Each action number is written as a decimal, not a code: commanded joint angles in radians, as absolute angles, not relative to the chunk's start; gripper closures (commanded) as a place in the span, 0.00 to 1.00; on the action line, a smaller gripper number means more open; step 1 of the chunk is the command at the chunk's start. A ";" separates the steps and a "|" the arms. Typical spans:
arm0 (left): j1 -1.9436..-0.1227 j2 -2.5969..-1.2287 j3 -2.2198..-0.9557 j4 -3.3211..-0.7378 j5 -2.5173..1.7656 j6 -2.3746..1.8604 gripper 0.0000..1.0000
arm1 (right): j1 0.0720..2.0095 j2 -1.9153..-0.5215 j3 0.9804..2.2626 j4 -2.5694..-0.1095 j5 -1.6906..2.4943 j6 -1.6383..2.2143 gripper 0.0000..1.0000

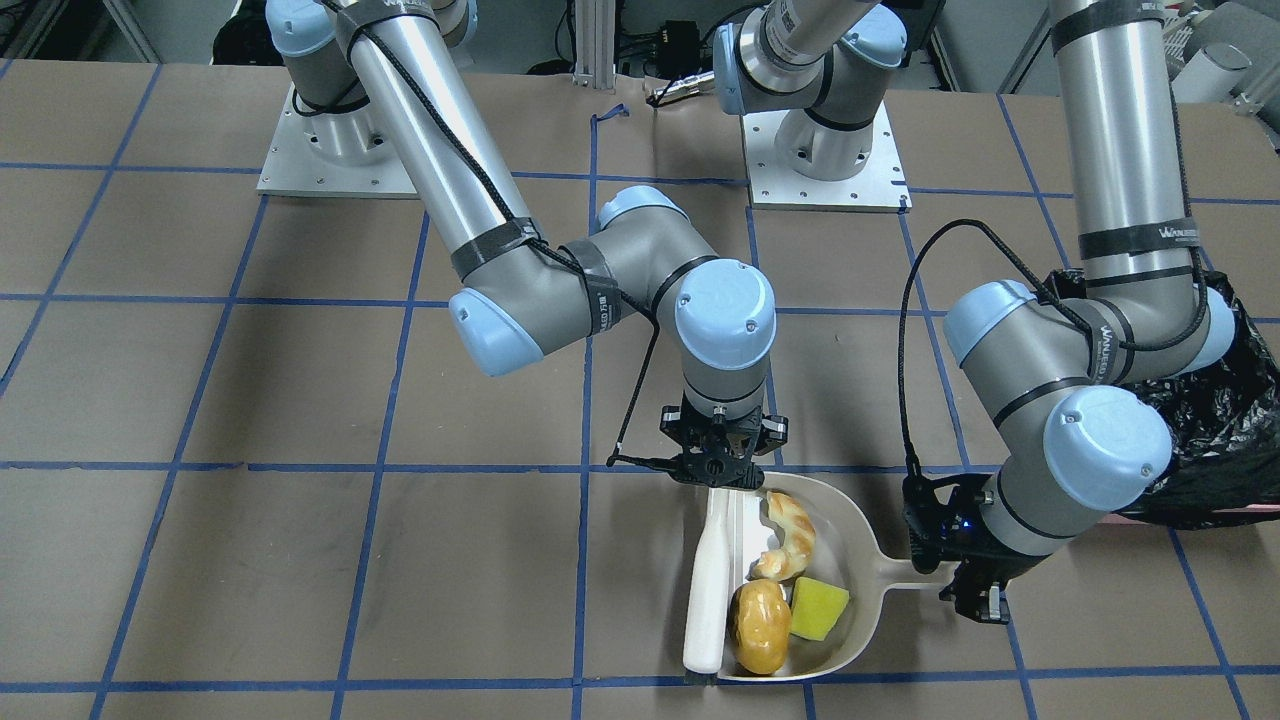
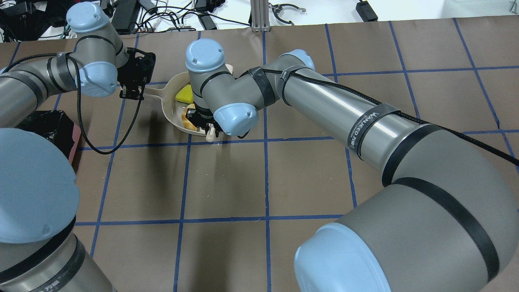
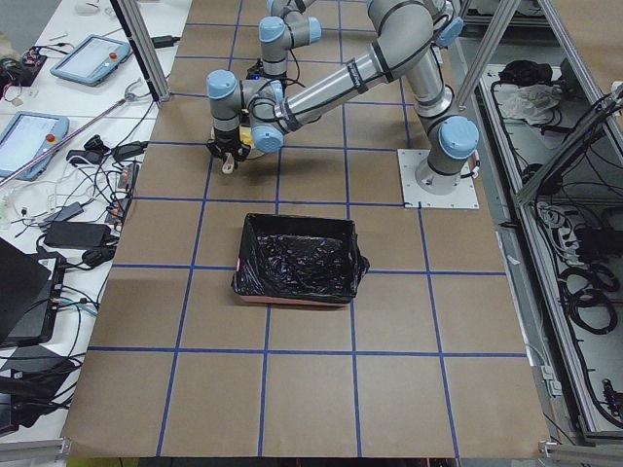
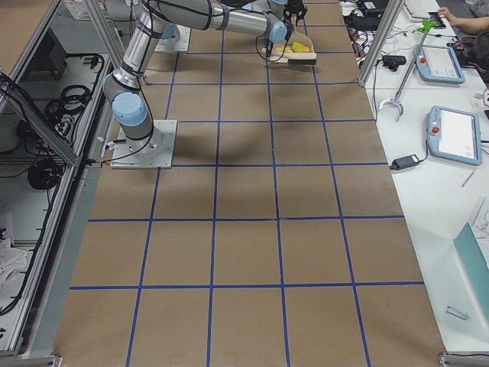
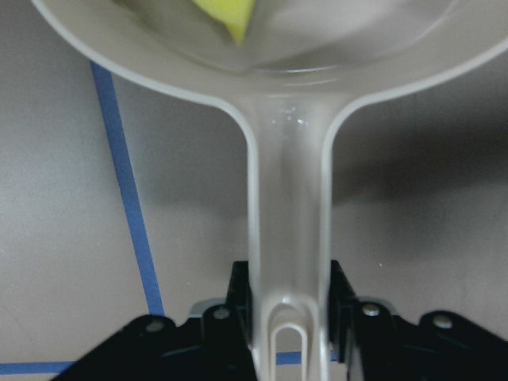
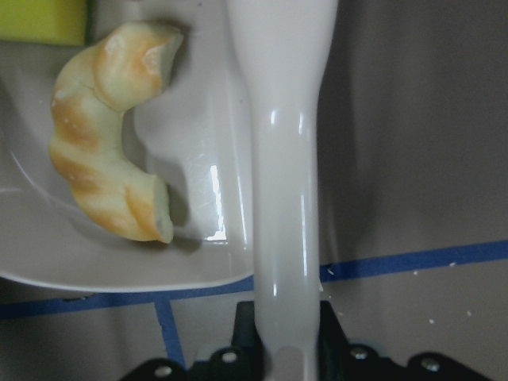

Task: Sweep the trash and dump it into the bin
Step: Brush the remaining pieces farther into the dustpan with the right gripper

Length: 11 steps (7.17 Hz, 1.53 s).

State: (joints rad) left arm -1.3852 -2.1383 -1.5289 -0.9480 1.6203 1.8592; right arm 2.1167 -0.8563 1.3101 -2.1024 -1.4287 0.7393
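Note:
The beige dustpan (image 1: 848,535) lies on the table and holds all three pieces of trash: the tan croissant (image 1: 790,535), the golden-brown lump (image 1: 760,626) and the yellow sponge wedge (image 1: 820,607). My left gripper (image 1: 975,592) is shut on the dustpan handle (image 5: 290,230). My right gripper (image 1: 716,482) is shut on the handle of a white brush (image 1: 712,590), which lies along the pan's open mouth. In the right wrist view the croissant (image 6: 111,127) lies beside the brush handle (image 6: 286,159). The bin (image 1: 1225,425), lined with a black bag, stands behind my left arm.
The table is brown paper with a blue tape grid. The bin (image 3: 297,258) stands on my left, between the dustpan and the table's left end. Both arm bases (image 1: 825,165) are bolted on at the back. Tablets and cables lie on side tables beyond the edge.

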 commanded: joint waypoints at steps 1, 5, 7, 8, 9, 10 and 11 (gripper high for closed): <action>-1.385 -2.138 -1.529 -0.948 1.620 1.859 0.93 | 2.141 -0.847 1.305 -2.132 -1.421 0.801 1.00; -1.385 -2.138 -1.529 -0.948 1.621 1.859 0.93 | 2.131 -0.870 1.292 -2.100 -1.400 0.769 1.00; -1.385 -2.138 -1.529 -0.948 1.621 1.859 0.93 | 2.088 -0.941 1.293 -1.955 -1.414 0.689 1.00; -1.384 -2.138 -1.529 -0.948 1.621 1.859 0.93 | 2.045 -0.997 1.296 -1.877 -1.457 0.655 1.00; -1.385 -2.138 -1.529 -0.948 1.621 1.859 0.93 | 1.998 -1.047 1.304 -1.800 -1.460 0.585 1.00; -1.385 -2.138 -1.529 -0.948 1.621 1.859 0.93 | 1.947 -1.093 1.324 -1.766 -1.485 0.533 1.00; -1.385 -2.138 -1.529 -0.948 1.621 1.859 0.93 | 1.907 -1.123 1.375 -1.753 -1.492 0.469 1.00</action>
